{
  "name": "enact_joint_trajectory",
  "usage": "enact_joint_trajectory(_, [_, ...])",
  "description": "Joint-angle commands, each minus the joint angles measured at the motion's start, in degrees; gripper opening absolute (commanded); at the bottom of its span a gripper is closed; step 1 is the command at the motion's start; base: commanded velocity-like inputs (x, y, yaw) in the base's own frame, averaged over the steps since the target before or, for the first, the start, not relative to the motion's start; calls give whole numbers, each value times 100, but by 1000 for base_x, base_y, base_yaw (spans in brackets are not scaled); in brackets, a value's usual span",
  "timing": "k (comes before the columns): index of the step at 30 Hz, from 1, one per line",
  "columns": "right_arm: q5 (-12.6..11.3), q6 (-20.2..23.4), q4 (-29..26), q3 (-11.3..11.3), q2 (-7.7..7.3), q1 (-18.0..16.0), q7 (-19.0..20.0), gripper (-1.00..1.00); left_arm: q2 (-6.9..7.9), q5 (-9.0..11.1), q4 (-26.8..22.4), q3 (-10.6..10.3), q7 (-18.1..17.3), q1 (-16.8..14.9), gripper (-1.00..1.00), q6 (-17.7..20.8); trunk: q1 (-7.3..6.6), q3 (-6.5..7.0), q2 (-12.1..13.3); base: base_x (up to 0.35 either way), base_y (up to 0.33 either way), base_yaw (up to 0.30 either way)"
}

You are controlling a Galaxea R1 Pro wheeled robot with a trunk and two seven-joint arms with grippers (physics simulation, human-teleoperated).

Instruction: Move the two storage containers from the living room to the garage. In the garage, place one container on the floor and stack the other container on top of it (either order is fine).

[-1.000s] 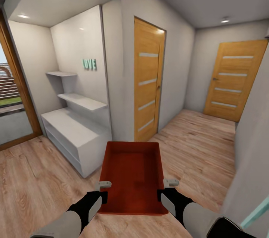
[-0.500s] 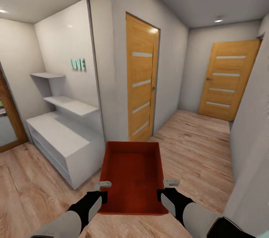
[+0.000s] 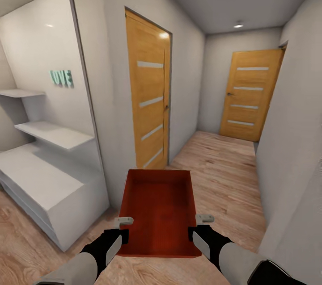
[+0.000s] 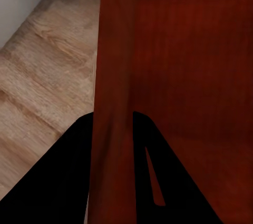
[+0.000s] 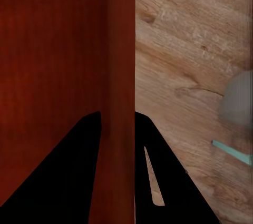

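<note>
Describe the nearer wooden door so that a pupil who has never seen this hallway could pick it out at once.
Start at the white shelf unit with the green letters on its back panel. Past the grey wall corner beside it, the nearer door stands in the left wall, just beyond the orange-red container being carried. Unlike the far door, which faces you at the corridor's end, it is seen at a slant.

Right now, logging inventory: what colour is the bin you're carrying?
Orange-red, plain, no pattern: the storage container, best seen in the head view.
</note>
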Motion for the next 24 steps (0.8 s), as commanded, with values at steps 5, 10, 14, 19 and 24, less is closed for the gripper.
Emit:
enact_joint_trajectory(5, [183, -225, -13, -42, -14, -7, -55, -100, 27, -47, 3, -38, 64, 8, -100, 50, 5, -2, -4, 322, 0, -247])
enact_joint_trajectory(10, [183, -223, -13, -42, -16, -7, -55, -100, 27, -46, 3, -38, 64, 8, -100, 50, 5, -2, -4, 322, 0, -247])
enact_joint_trajectory(14, [183, -223, -13, -42, -17, -7, -55, -100, 27, -46, 3, -38, 64, 8, -100, 50, 5, -2, -4, 322, 0, -247])
enact_joint_trajectory(19, [183, -222, -13, -42, -17, -7, -55, -100, 27, -46, 3, -38, 64, 8, -100, 47, 5, -2, -4, 323, 0, -247])
enact_joint_trajectory(24, [183, -222, -13, -42, -17, -7, -55, -100, 27, -45, 3, -38, 64, 8, -100, 50, 5, -2, -4, 323, 0, -247])
